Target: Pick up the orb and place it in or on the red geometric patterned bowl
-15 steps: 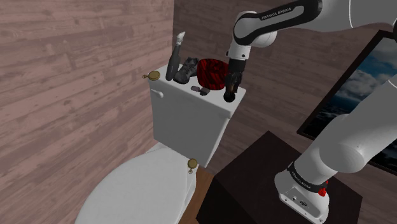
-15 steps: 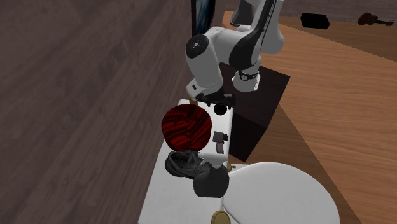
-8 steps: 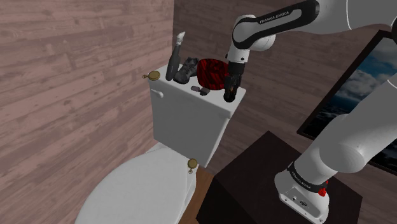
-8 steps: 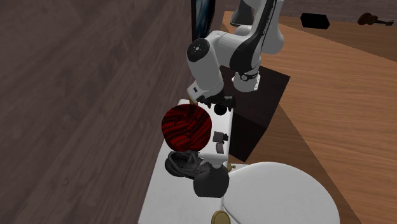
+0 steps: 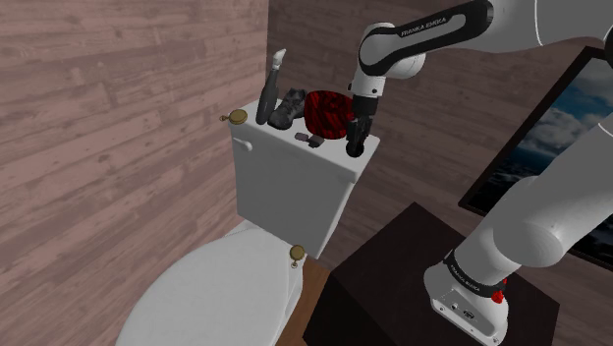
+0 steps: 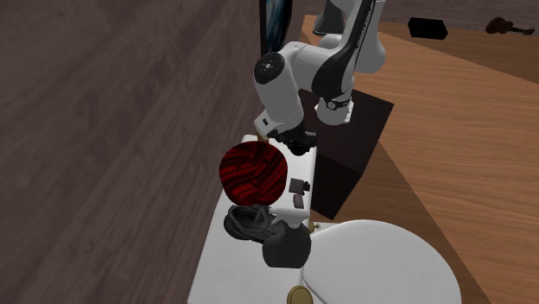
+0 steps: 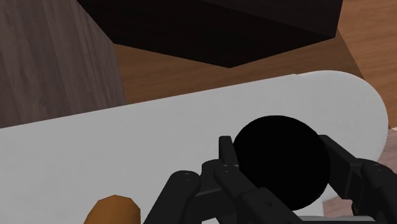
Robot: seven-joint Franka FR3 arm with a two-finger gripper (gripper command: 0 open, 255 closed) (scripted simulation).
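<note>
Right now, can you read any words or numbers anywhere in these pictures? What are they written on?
"FRANKA EMIKA": white letters on the dark band of the arm's upper link, in the shoulder view.
Small white lettering on the dark ring at the arm's base: too small to read.
The black orb and the red patterned bowl carry no writing.

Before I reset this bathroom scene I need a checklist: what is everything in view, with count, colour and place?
orb: one, black, at the tank lid's end, in the hand
bowl: one, red with black pattern, on the tank lid
shoe: one, dark grey, on the lid next to the bowl
toilet: one, white, beside the stand
framed picture: one, dark frame, at the shoulder view's right edge
stand: one, dark box
arm: one, white, reaching over the tank
hand: one, black, shut on the orb
</note>
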